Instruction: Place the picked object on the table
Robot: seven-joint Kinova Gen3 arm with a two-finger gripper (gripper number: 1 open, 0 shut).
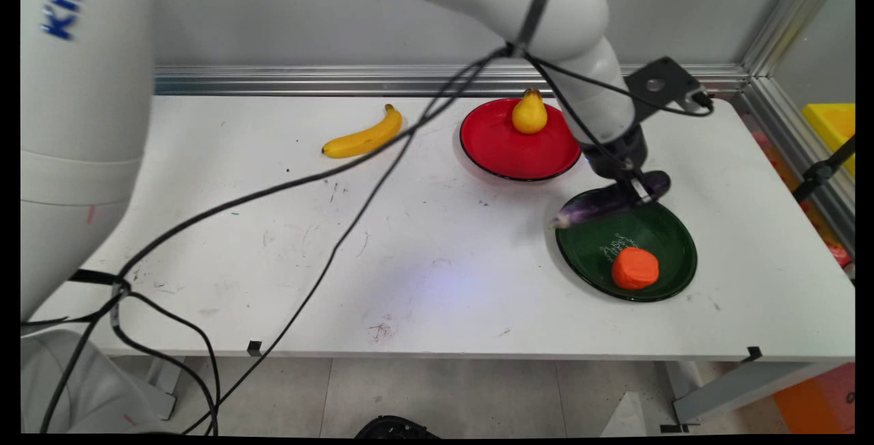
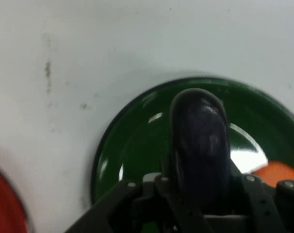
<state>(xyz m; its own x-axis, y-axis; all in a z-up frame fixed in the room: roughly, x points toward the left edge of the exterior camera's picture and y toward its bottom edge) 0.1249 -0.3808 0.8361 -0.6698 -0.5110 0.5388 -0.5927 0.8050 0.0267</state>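
- An orange fruit [image 1: 635, 268] lies nearest the camera, on the near side of the green plate [image 1: 666, 233].
- The gripper [image 1: 631, 182] is clamped on a purple eggplant [image 1: 601, 205], held lengthwise above the plate's far rim; in the hand view the eggplant [image 2: 200, 141] hangs over the green plate [image 2: 132, 145].
- A pear [image 1: 529, 112] stands on the red plate [image 1: 505, 148] just beyond.
- A banana [image 1: 365, 136] lies well apart, on the table [image 1: 423, 274].
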